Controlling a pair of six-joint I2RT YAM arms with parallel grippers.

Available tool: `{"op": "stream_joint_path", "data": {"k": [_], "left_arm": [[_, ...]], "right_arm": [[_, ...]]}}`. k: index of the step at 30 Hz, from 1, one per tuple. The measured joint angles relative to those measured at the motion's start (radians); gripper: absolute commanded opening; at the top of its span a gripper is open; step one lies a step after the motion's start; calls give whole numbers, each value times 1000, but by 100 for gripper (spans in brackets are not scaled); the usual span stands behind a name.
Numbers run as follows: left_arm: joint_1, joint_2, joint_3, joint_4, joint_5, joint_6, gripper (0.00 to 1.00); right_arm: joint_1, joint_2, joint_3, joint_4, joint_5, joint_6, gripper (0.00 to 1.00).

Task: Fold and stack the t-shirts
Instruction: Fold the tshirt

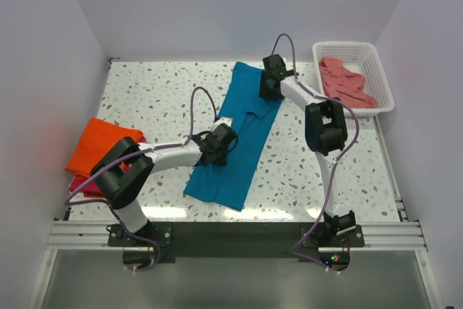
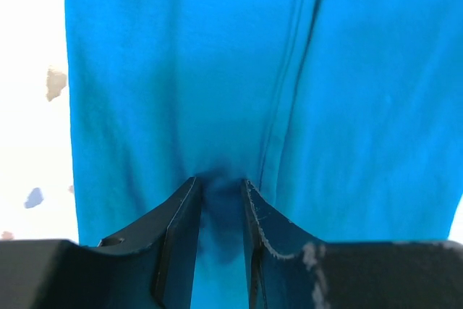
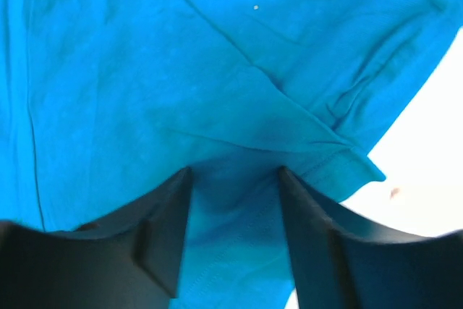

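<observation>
Teal-blue cloth is spread across the middle of the speckled table (image 1: 152, 92): the teal-blue shirt (image 1: 249, 135) is laid out as one long band, running from about 12 o'clock down to about 7 o'clock in the top view.

The left gripper (image 1: 217, 151) is set on the band's 9 o'clock edge, about halfway along. In the left wrist view its fingers (image 2: 177, 229) are drawn close together, and the shirt lies loose beneath the narrow gap between them.

The right gripper (image 1: 269, 88) is placed at the 12 o'clock end of the band, on its 3 o'clock edge. In the right wrist view its fingers (image 3: 163, 229) are held clearly apart, with a folded layer and a hemmed corner of the shirt lying between and just beyond them. The tips seem to be pressed onto the cloth, though contact cannot be confirmed from this angle.

At 9 o'clock an orange shirt (image 1: 98, 142) is folded on top of a magenta-red shirt (image 1: 87, 187), of which only an edge is seen. At 2 o'clock a salmon-pink shirt (image 1: 346, 81) is heaped inside a white basket (image 1: 346, 46).
</observation>
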Motion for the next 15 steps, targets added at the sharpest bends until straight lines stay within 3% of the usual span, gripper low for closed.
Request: {"op": "stream_joint_path", "data": {"k": [4,9,12,15], "left_arm": [[-16,-2,-20,89,56,-66,36],[-36,19,-29,215,166,-157,46],[-38,23,-20,227,194,-172,53],[-39,21,-5,209,203,-176,57]], "right_arm": [[1,93,149,-10,3,-68,68],[1,208,345,-31,-11,-140,81],[0,248,420,-44,-27,-161,97],[0,248,420,-49,-30,-175,99]]}}
